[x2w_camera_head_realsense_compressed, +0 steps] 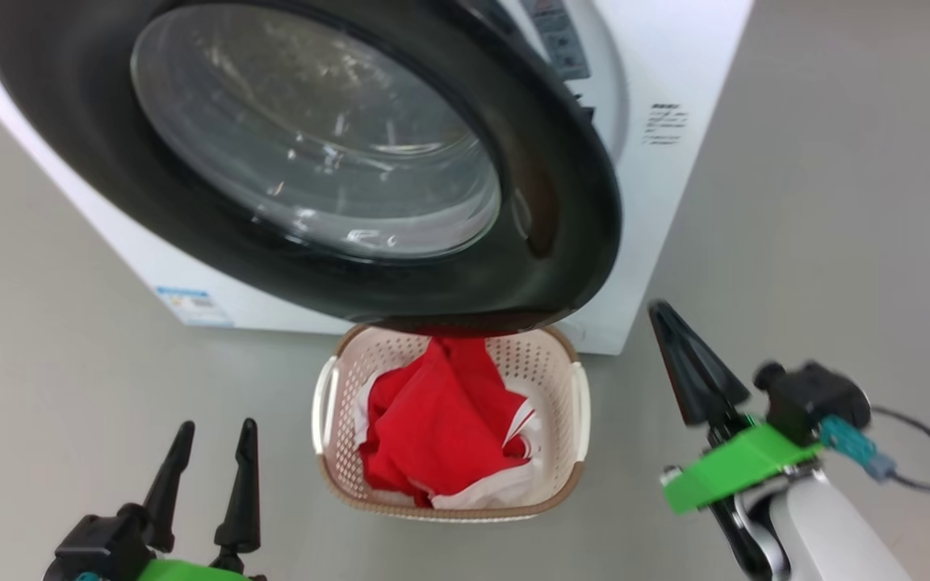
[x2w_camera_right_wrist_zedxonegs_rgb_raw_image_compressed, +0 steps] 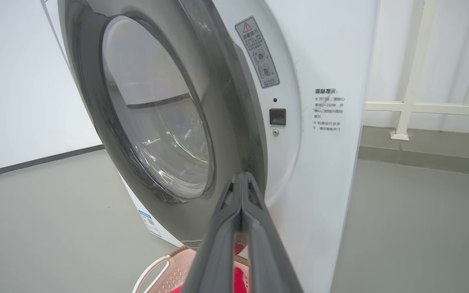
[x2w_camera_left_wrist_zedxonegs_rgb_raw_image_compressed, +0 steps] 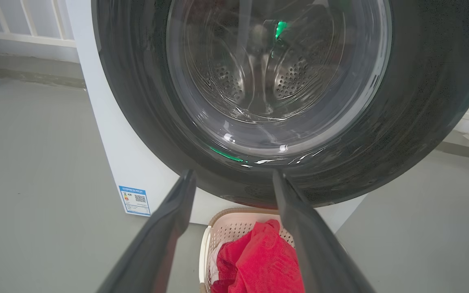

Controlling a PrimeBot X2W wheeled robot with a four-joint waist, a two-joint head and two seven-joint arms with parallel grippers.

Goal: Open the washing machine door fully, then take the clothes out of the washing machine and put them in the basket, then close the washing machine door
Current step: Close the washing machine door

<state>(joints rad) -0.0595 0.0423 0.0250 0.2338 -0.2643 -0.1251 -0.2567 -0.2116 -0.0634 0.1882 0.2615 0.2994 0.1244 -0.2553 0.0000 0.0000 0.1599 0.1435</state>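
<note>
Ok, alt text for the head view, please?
The black-rimmed washing machine door looms over a cream basket holding the red clothes on a grey floor. The left gripper is open at lower left; the right gripper, shut and empty, is at right.

The washing machine door stands part-way swung. Its black rim reaches out over the back of the basket, so the way down into the basket is free only over its front and middle, and the red clothes fill most of that space. On the latch side a wedge-shaped gap opens between the door's edge and the white front of the washing machine. The right gripper, jaws pressed together, points at that gap near the door's lower edge. Bare floor lies open to the right of the machine and to the left of the basket, where the left gripper hangs with jaws spread. A white railing lines the wall beyond the machine's right side.
</note>
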